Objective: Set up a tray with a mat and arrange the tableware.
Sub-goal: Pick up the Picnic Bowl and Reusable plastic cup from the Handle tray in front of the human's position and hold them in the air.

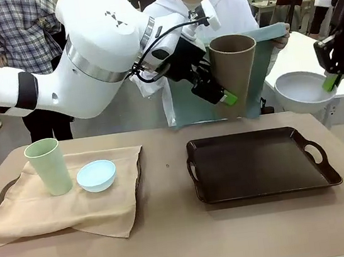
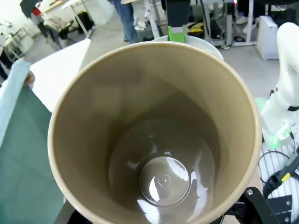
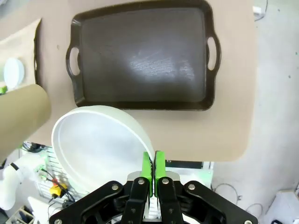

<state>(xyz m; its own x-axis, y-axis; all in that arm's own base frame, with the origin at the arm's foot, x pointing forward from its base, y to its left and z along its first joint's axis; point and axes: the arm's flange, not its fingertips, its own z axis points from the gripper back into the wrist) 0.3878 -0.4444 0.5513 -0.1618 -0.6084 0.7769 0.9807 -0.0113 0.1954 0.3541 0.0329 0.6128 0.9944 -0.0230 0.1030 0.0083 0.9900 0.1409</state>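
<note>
My left gripper (image 1: pixel 221 93) is shut on a tall brown cup (image 1: pixel 233 63), held tilted in the air above the far edge of the table; its glossy inside (image 2: pixel 159 140) is bare. My right gripper (image 1: pixel 331 82) is shut on the rim of a white bowl (image 1: pixel 303 91), held up at the right beyond the table's edge. Its green pads (image 3: pixel 153 165) pinch the bowl's wall (image 3: pixel 100 144). An empty dark tray (image 1: pixel 259 164) lies on the table at the right. Behind the brown cup, a person holds up a teal mat (image 1: pixel 252 86).
At the left, a beige cloth (image 1: pixel 62 209) covers another tray and carries a pale green cup (image 1: pixel 47 167) and a light blue bowl (image 1: pixel 96 175). The person stands at the far side. Bare tabletop (image 1: pixel 174 242) lies in front and between the two trays.
</note>
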